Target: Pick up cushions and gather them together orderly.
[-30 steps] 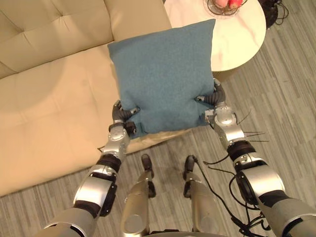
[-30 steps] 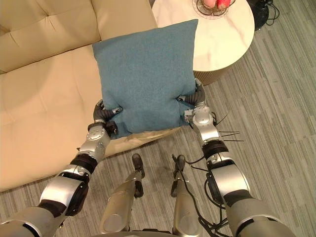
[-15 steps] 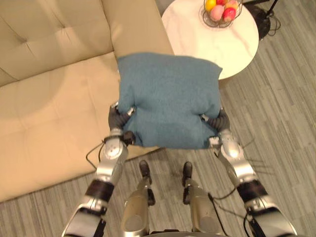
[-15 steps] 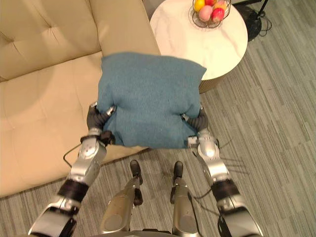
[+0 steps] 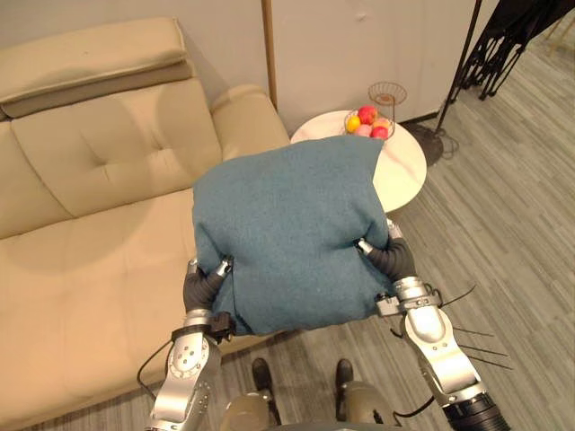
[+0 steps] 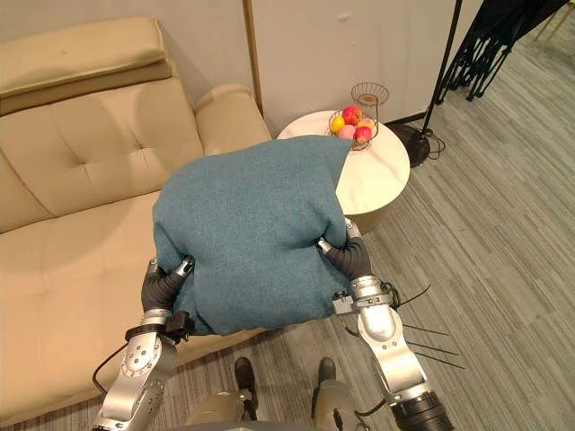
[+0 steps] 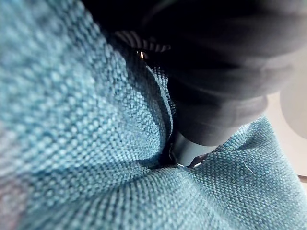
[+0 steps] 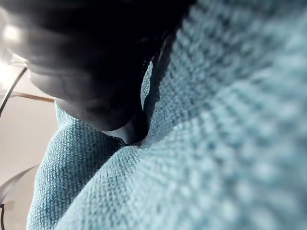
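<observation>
I hold a teal woven cushion (image 5: 287, 233) in the air in front of me, above the front edge of the beige sofa (image 5: 81, 260). My left hand (image 5: 205, 285) pinches its lower left edge and my right hand (image 5: 388, 256) pinches its lower right edge. Up close, the teal weave (image 7: 72, 143) bunches round the left hand's dark cover (image 7: 216, 86), and the same cloth (image 8: 201, 143) folds against the right hand (image 8: 96, 81). The cushion bulges toward me and hides the fingers beneath it.
A round white side table (image 5: 404, 171) stands right of the sofa with a wire basket of fruit (image 5: 368, 121) on it. A black stand (image 5: 503, 45) is at the far right on grey wood floor. The sofa seat to my left is bare.
The cushion has been lifted higher and closer to my head, and both hands rose with it. The camera tilted up, so the sofa back, the wall and the table now show.
</observation>
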Motion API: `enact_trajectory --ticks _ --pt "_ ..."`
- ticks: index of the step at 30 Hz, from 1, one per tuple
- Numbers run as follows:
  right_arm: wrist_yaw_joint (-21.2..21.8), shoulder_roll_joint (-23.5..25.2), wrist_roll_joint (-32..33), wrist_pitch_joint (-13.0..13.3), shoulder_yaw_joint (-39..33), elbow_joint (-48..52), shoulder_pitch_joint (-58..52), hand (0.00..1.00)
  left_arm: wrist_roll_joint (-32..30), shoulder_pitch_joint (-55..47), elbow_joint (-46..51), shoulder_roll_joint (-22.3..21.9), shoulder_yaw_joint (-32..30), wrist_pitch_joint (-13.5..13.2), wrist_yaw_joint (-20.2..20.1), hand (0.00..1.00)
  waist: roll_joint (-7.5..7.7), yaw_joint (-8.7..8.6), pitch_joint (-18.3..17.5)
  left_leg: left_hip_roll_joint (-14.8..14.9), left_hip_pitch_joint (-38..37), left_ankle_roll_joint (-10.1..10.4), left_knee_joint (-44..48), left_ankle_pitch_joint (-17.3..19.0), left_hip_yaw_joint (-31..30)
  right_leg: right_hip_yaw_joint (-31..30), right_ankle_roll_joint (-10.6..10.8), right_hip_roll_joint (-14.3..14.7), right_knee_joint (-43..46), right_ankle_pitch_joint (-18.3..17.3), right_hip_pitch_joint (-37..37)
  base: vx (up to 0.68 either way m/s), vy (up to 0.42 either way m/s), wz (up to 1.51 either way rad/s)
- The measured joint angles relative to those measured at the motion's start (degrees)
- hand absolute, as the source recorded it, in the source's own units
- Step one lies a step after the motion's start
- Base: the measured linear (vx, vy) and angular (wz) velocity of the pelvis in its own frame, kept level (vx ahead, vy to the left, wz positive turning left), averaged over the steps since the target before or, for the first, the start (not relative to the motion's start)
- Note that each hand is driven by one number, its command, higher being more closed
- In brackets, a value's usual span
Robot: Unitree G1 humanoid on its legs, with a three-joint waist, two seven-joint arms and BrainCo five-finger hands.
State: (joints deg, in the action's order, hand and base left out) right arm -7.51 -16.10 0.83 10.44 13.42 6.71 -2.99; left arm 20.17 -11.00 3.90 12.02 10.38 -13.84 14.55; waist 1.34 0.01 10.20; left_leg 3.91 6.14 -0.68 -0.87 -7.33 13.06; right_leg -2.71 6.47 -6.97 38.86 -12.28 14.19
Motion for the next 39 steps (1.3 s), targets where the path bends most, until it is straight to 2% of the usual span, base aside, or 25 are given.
enact_trajectory --ticks 1,3,5,6,7,8,9,10,11,12,14,16,17,18,20,24,29,32,33,34,35,36,37,38,39 --pt "0.0 0.0 -0.4 0.0 0.0 -0.4 -0.2 1.00 -0.1 -0.3 0.0 0.0 0.0 0.0 -0.2 1.00 0.25 0.02 -0.2 -0.3 0.5 0.0 0.3 -0.5 -1.2 -0.8 0.6 0.1 1.4 -0.9 -1.2 -0.04 -0.214 1.16" --pt "0.0 -0.1 -1.0 0.2 -0.3 -1.6 0.0 1.00 -0.6 -0.5 0.0 -0.2 -0.2 0.1 -0.8 1.00 0.28 1.28 -1.0 -0.5 4.6 1.1 2.1 -2.5 -4.1 -2.9 -0.4 2.0 -2.9 -4.4 -3.3 -0.14 -0.226 0.84" --pt "0.1 -0.1 -1.0 0.2 -0.5 -2.2 0.6 1.00 -0.7 -0.9 0.2 -1.3 -1.4 0.2 -1.9 1.00 -2.82 3.21 -2.1 2.3 11.8 2.9 2.8 -6.3 -8.5 -1.2 -2.8 5.8 -13.3 -6.1 -4.2 -0.21 -0.189 0.67" --pt "0.2 -0.1 -1.0 0.2 -0.6 -2.9 1.0 1.00 -0.7 -1.0 0.1 -1.8 -1.7 0.4 -2.0 1.00 -4.12 3.47 -1.7 3.3 12.8 3.6 2.9 -7.1 -10.0 -0.2 -3.5 7.3 -14.2 -5.3 -4.1 -0.28 -0.188 0.57" --pt "0.2 -0.3 -1.0 0.2 -0.6 -4.4 0.9 1.00 -0.7 -1.9 0.4 -2.1 -1.8 0.6 -2.3 1.00 -5.54 3.91 -0.9 5.0 13.0 4.5 2.4 -7.2 -12.3 2.1 -4.4 9.4 -14.1 -4.5 -4.6 -0.35 -0.197 0.74" --pt "0.3 -0.2 -1.0 0.1 -0.9 -5.4 0.0 1.00 -0.6 -3.3 0.4 -2.5 -1.7 1.0 -2.5 1.00 -6.09 3.79 -0.7 5.9 12.2 5.6 0.4 -4.7 -12.4 4.5 -5.6 10.1 -14.0 -4.0 -5.1 -0.34 -0.195 0.88" --pt "0.4 0.0 -1.1 0.1 -1.3 -5.4 -0.7 1.00 -0.6 -3.7 0.4 -2.6 -1.5 1.3 -2.8 1.00 -5.82 3.73 -0.8 5.8 11.8 6.0 -0.4 -1.2 -11.3 5.6 -6.2 9.5 -14.5 -3.6 -5.2 -0.32 -0.120 1.11" --pt "0.6 0.5 -1.1 0.1 -2.9 -5.6 -1.1 1.00 -0.6 -3.6 0.6 -2.6 -1.2 1.5 -3.9 1.00 -3.58 2.97 0.0 4.6 13.2 5.3 1.0 2.1 -7.3 8.2 -7.5 6.3 -15.5 -3.0 -4.6 -0.29 -0.061 1.33" --pt "1.3 0.6 -1.0 0.1 -5.1 -5.8 -1.1 1.00 -0.6 -3.6 0.6 -2.9 -0.5 1.5 -4.9 1.00 -3.37 2.15 0.0 3.0 15.0 4.5 6.1 2.5 -3.7 10.9 -7.8 3.6 -16.8 -1.4 -3.9 -0.28 -0.044 1.31" --pt "1.4 0.7 -1.0 0.1 -5.9 -5.8 -1.1 1.00 -0.6 -3.5 0.6 -2.9 0.0 1.5 -5.5 1.00 -3.23 1.74 -0.1 2.6 15.6 3.7 9.4 3.0 -1.7 11.8 -7.6 2.6 -17.7 -0.4 -3.7 -0.27 -0.036 1.14" --pt "1.7 0.9 -0.8 0.1 -7.0 -5.8 -1.4 1.00 -0.6 -3.4 0.6 -3.0 0.5 1.5 -6.9 1.00 -3.29 0.43 -0.2 3.4 13.6 0.3 19.5 6.7 2.8 14.2 -7.4 0.7 -22.1 3.3 -3.4 -0.27 0.034 0.77" --pt "1.7 1.4 -0.7 0.1 -7.4 -5.8 -1.5 1.00 -0.6 -2.7 0.2 -3.6 0.6 1.4 -7.0 1.00 -4.28 0.22 -0.8 4.4 8.3 2.0 18.8 10.1 3.7 15.3 -6.9 0.8 -24.9 5.3 -3.5 -0.19 0.095 0.49" --pt "1.7 2.2 -0.7 0.1 -8.4 -5.8 -1.6 1.00 -0.6 -1.8 -0.8 -4.0 0.7 1.4 -7.1 1.00 -4.89 0.00 -1.2 4.1 4.4 3.5 12.4 11.2 3.4 15.8 -5.6 1.0 -26.3 6.2 -3.5 -0.11 0.109 0.51" --pt "1.7 2.9 -0.7 0.1 -8.8 -5.8 -1.5 1.00 -0.6 -0.9 -1.8 -4.0 0.8 1.4 -7.2 1.00 -4.55 -0.06 -1.1 3.4 3.5 3.7 9.9 10.3 3.1 15.9 -5.3 0.7 -27.0 6.6 -3.5 -0.11 0.121 0.55" --pt "2.3 4.8 -0.8 0.0 -9.1 -5.8 -1.7 1.00 -0.6 -0.5 -3.5 -3.2 0.7 1.4 -7.2 1.00 -3.59 0.64 -1.6 2.8 4.5 2.6 10.8 9.8 2.8 15.3 -4.2 0.6 -30.3 9.9 -4.8 -0.06 0.127 0.23" --pt "2.8 5.8 -0.8 0.0 -8.7 -5.6 -1.6 1.00 -0.6 -1.6 -3.6 -2.2 0.7 1.4 -7.2 1.00 -3.31 1.15 -1.8 2.7 6.2 1.2 15.1 12.2 2.6 15.3 -2.9 0.2 -32.4 11.8 -6.1 -0.03 0.112 0.01" --pt "2.7 5.7 -0.7 -0.1 -8.1 -5.6 -1.6 1.00 -0.6 -2.1 -3.4 -2.3 0.4 1.4 -7.2 1.00 -3.03 1.16 -2.0 2.6 8.2 0.7 19.5 16.5 3.5 13.3 -1.8 -0.4 -31.8 11.0 -4.8 -0.03 0.106 -0.17" --pt "2.7 5.7 -0.7 -0.1 -8.0 -5.6 -1.6 1.00 -0.7 -2.2 -2.7 -2.1 0.3 1.5 -7.2 1.00 -2.68 0.84 -2.0 1.0 8.7 -0.7 22.3 19.5 3.6 12.3 -1.0 -2.7 -24.3 6.4 -1.9 0.04 0.114 -0.02" --pt "2.7 5.5 -0.7 -0.1 -8.0 -5.6 -1.8 1.00 -0.7 -2.2 -2.5 -2.2 0.3 1.6 -7.2 1.00 -2.31 0.52 -2.0 0.0 8.7 -0.9 22.8 20.4 3.0 12.2 -1.7 -3.7 -20.4 4.8 -1.0 0.08 0.098 0.24" --pt "2.7 5.4 -0.7 -0.1 -8.0 -5.6 -2.0 1.00 -0.7 -2.5 -2.1 -2.2 0.3 1.6 -7.2 1.00 -1.79 0.03 -2.0 -1.5 8.0 -2.2 23.3 21.4 2.1 11.2 -2.6 -5.3 -13.6 3.7 1.2 0.17 0.123 0.31" --pt "2.8 5.5 -0.8 -0.1 -7.9 -5.8 -2.0 1.00 -0.8 -2.9 -2.1 -2.2 0.3 1.6 -7.1 1.00 -1.60 -0.49 -1.9 -2.6 6.7 -3.4 23.1 22.1 1.0 8.8 -4.3 -6.3 -3.6 4.9 5.8 0.17 0.108 0.32" --pt "2.9 5.6 -0.8 -0.1 -7.8 -6.1 -2.0 1.00 -0.8 -3.1 -2.1 -2.1 0.2 1.7 -7.1 1.00 -1.72 -0.71 -1.8 -2.6 5.8 -3.9 23.0 22.3 0.5 8.3 -5.3 -6.3 -0.3 4.7 7.3 0.30 0.088 0.29" --pt "3.3 5.9 -0.8 -0.1 -7.8 -6.7 -2.3 1.00 -0.9 -3.3 -2.1 -1.7 0.2 1.8 -7.1 1.00 -1.58 -0.71 -1.8 -2.3 3.9 -4.5 22.9 23.5 -0.4 8.9 -4.7 -4.9 0.5 2.6 8.4 0.25 0.038 0.22" --pt "3.7 6.0 -0.7 -0.1 -7.8 -6.7 -2.3 1.00 -0.9 -3.3 -2.1 -1.5 0.2 1.8 -7.0 1.00 -1.41 -0.65 -1.9 -2.2 3.5 -4.4 22.9 24.0 -0.6 9.1 -4.6 -3.9 -0.5 2.3 9.3 0.33 0.012 0.21" --pt "4.1 5.7 -0.6 -0.1 -7.8 -6.7 -2.2 1.00 -1.0 -3.1 -2.2 -1.2 0.2 1.7 -7.0 1.00 -1.31 -1.02 -1.9 -2.2 2.4 -3.8 22.2 24.6 -1.4 8.9 -4.5 -1.3 -5.3 2.4 10.6 0.24 -0.012 0.22"
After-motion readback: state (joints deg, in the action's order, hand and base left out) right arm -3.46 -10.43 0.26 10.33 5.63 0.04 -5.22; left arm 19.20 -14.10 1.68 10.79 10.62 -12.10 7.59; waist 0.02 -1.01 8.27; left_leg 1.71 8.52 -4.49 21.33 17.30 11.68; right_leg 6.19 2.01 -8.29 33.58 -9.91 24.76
